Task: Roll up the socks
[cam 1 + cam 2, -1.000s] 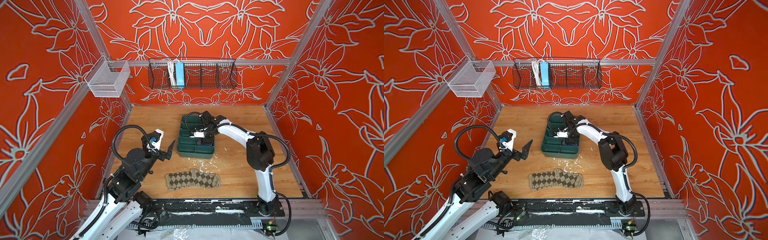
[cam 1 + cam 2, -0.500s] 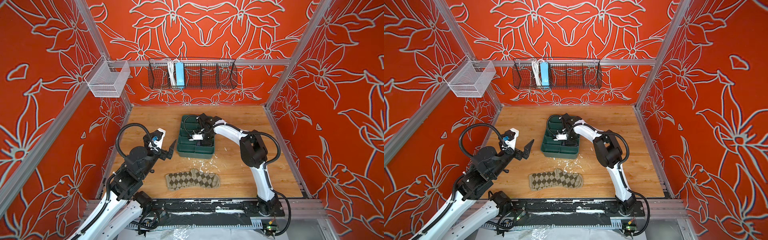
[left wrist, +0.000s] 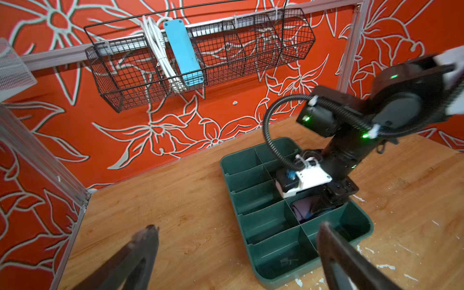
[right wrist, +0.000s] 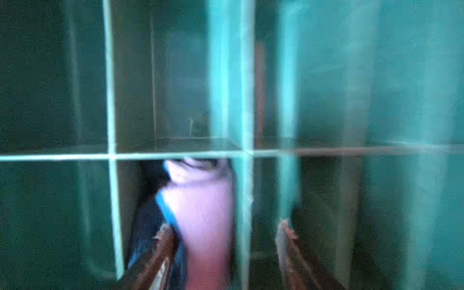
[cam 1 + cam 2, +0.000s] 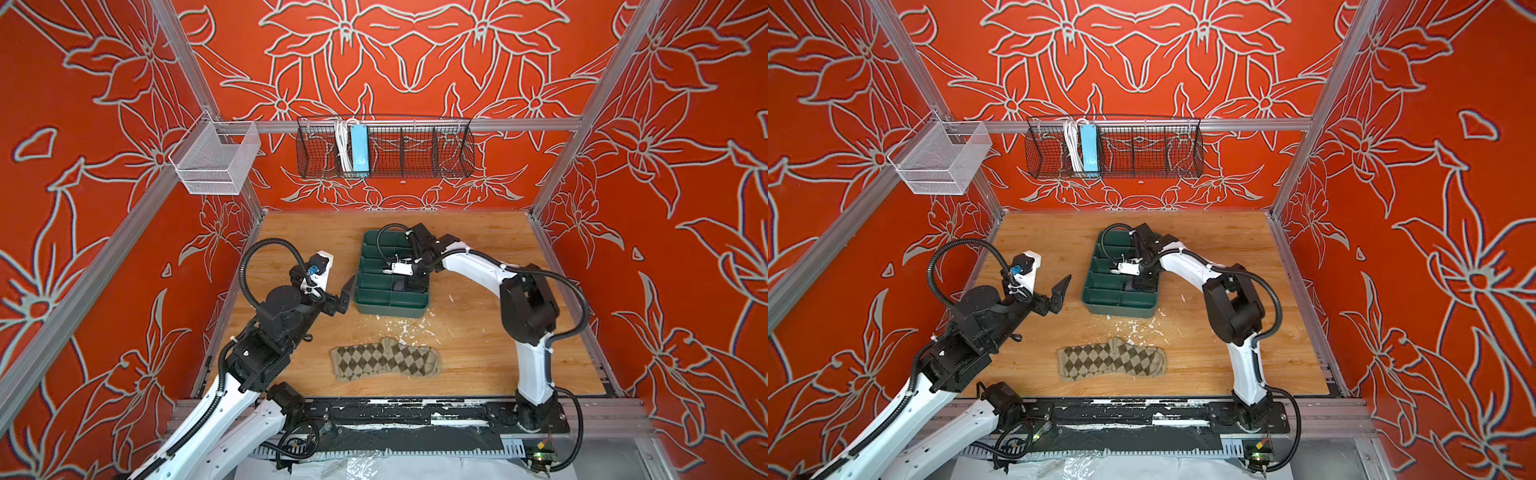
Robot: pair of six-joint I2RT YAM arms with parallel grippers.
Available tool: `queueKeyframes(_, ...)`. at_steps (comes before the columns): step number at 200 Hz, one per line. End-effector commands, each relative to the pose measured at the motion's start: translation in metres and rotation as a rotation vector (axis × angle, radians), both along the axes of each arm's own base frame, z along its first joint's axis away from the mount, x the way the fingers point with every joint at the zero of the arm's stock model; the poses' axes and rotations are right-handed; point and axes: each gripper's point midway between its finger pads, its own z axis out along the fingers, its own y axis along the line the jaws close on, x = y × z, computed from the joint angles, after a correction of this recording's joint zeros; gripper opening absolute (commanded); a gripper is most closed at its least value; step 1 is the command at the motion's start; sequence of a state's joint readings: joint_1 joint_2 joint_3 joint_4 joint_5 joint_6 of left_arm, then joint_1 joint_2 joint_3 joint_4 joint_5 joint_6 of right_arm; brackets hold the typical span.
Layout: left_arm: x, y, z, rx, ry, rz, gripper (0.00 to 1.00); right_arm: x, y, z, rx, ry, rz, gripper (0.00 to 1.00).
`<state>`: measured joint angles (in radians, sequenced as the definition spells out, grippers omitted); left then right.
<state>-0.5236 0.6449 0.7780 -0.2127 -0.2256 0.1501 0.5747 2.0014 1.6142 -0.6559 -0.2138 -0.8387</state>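
Only its wrist view showed the right gripper (image 4: 223, 224) parted loosely around the purple sock (image 4: 203, 200) and a tray divider (image 4: 243, 175), arm bent downward; the left gripper (image 3: 238, 226) gaped, empty

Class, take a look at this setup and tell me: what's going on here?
The right gripper reaches down into the green tray, jaws apart at the purple sock sitting in one compartment. The left gripper hangs open beside the tray, holding nothing. The argyle sock lies flat and unrolled on the table, untouched.
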Motion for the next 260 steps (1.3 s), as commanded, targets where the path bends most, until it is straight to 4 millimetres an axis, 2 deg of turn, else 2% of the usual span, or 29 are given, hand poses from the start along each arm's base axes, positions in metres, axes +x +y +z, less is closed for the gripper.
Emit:
queueKeyframes(1, 0.011, 0.014, 0.018, -0.113, -0.031, 0.119, 0.97, 0.014, 0.007, 0.081, 0.233, -0.161, -0.060, 0.98)
queueKeyframes(23, 0.023, 0.024, 0.017, -0.178, -0.004, 0.221, 0.97, 0.011, -0.008, 0.128, 0.353, -0.279, -0.146, 0.98)
queueKeyframes(44, 0.027, 0.013, 0.012, -0.231, 0.067, 0.196, 0.97, 0.010, -0.028, 0.182, 0.556, -0.377, -0.360, 0.98)
queueKeyframes(54, 0.025, 0.000, 0.010, -0.253, 0.099, 0.128, 0.97, 0.007, -0.051, 0.210, 0.680, -0.374, -0.581, 0.98)
queueKeyframes(63, 0.020, -0.012, 0.009, -0.281, 0.139, 0.057, 0.97, 0.003, -0.081, 0.229, 0.770, -0.380, -0.803, 0.98)
queueKeyframes(72, 0.015, -0.021, 0.011, -0.322, 0.161, 0.003, 0.97, -0.008, -0.105, 0.239, 0.850, -0.365, -0.957, 0.98)
queueKeyframes(81, 0.009, -0.033, 0.014, -0.341, 0.177, -0.072, 0.97, -0.025, -0.115, 0.245, 0.950, -0.315, -1.011, 0.98)
queueKeyframes(100, 0.000, -0.043, 0.021, -0.365, 0.172, -0.154, 0.97, -0.063, -0.118, 0.241, 1.171, -0.163, -1.030, 0.97)
queueKeyframes(125, -0.004, -0.026, 0.020, -0.462, 0.206, -0.055, 0.97, -0.109, -0.122, 0.235, 1.307, -0.049, -0.958, 0.92)
queueKeyframes(144, -0.006, -0.010, 0.000, -0.467, 0.351, 0.081, 0.98, -0.134, -0.134, 0.217, 1.205, -0.022, -0.985, 0.92)
queueKeyframes(170, -0.006, -0.002, -0.047, -0.416, 0.565, 0.214, 0.99, -0.153, -0.154, 0.184, 1.059, 0.001, -1.079, 0.89)
queueKeyframes(185, -0.003, 0.001, -0.070, -0.420, 0.654, 0.249, 0.98, -0.153, -0.162, 0.158, 0.949, 0.033, -1.169, 0.86)
queueKeyframes(210, 0.007, 0.016, -0.103, -0.484, 0.789, 0.319, 0.99, -0.142, -0.158, 0.127, 0.751, 0.117, -1.260, 0.85)
queueKeyframes(221, 0.010, 0.023, -0.112, -0.520, 0.822, 0.337, 0.99, -0.130, -0.149, 0.120, 0.682, 0.145, -1.269, 0.85)
queueKeyframes(225, 0.015, 0.025, -0.124, -0.520, 0.858, 0.356, 0.99, -0.125, -0.145, 0.117, 0.660, 0.157, -1.266, 0.85)
queueKeyframes(240, 0.022, 0.035, -0.139, -0.557, 0.890, 0.404, 0.99, -0.107, -0.126, 0.115, 0.642, 0.200, -1.247, 0.86)
queueKeyframes(260, 0.037, 0.030, -0.142, -0.563, 0.884, 0.358, 0.97, -0.089, -0.094, 0.117, 0.694, 0.276, -1.181, 0.88)
